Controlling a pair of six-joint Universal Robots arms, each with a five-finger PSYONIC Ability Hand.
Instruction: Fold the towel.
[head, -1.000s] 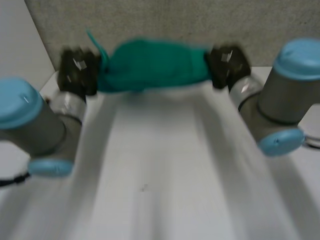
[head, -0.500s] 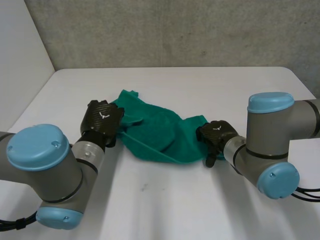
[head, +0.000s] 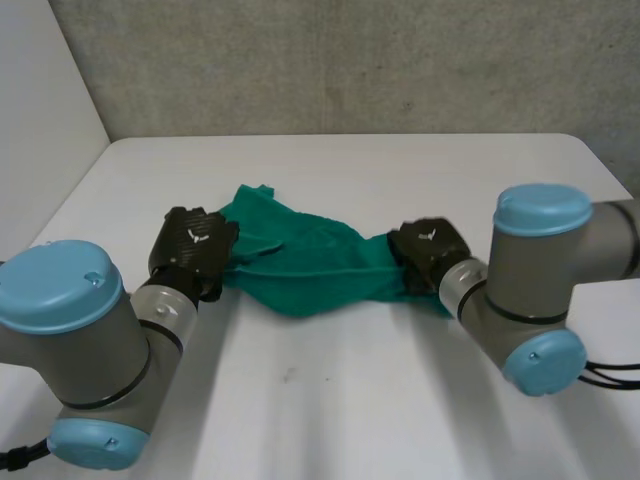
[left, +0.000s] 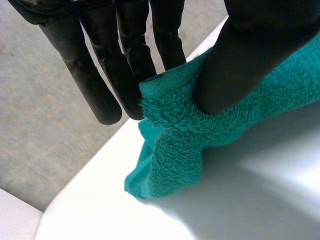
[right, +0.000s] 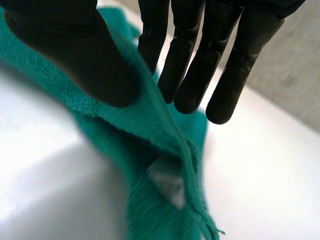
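A green towel hangs bunched between my two hands, just above the white table. My left hand holds the towel's left end, and in the left wrist view its thumb pinches the towel against straight fingers. My right hand holds the right end. In the right wrist view its thumb presses the towel against straight fingers, beside a small white label. The towel's far corner trails toward the back of the table.
A grey wall stands behind the table's far edge. A pale wall borders the table on the left. My left arm and right arm lie over the table's near corners.
A second ago the towel was raised high between the hands; both hands have come down near the table and now pull it a little tauter than half a second ago.
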